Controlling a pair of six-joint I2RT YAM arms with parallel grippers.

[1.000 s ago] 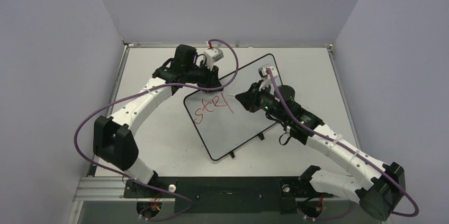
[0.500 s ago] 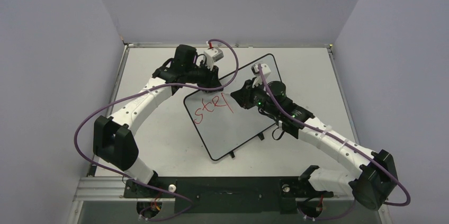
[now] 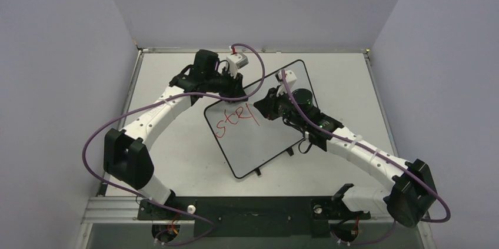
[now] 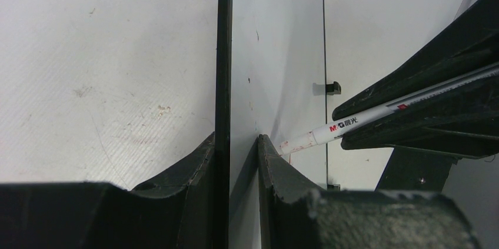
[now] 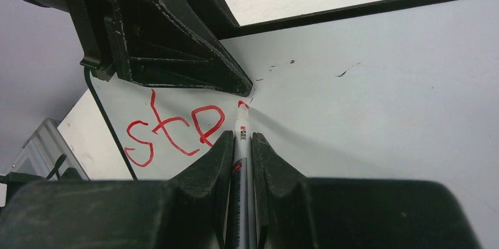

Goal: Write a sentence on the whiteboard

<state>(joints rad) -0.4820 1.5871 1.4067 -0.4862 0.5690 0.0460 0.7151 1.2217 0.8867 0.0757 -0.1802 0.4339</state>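
The whiteboard (image 3: 265,140) lies at an angle in the middle of the table. Red lettering reading "str" and an upright stroke, the start of the sentence (image 5: 170,131), runs along its left end. My left gripper (image 3: 232,88) is shut on the board's far edge, with one finger on each face (image 4: 236,137). My right gripper (image 3: 268,106) is shut on a white marker (image 5: 241,120), gripper point (image 5: 241,136). The marker's red tip sits on the board just right of the "r", close to the left gripper's finger (image 5: 194,55). The left wrist view shows the marker (image 4: 347,124) slanting down onto the board.
The pale grey table (image 3: 176,149) is enclosed by lilac walls on three sides. Small black feet (image 3: 288,152) stick out from the board's near long edge. An aluminium rail (image 3: 117,208) runs along the table's near edge by the arm bases.
My right arm has swung left and slightly away from the bases, carrying the marker from the board's middle to just right of the "r". The left arm and the board have not moved.
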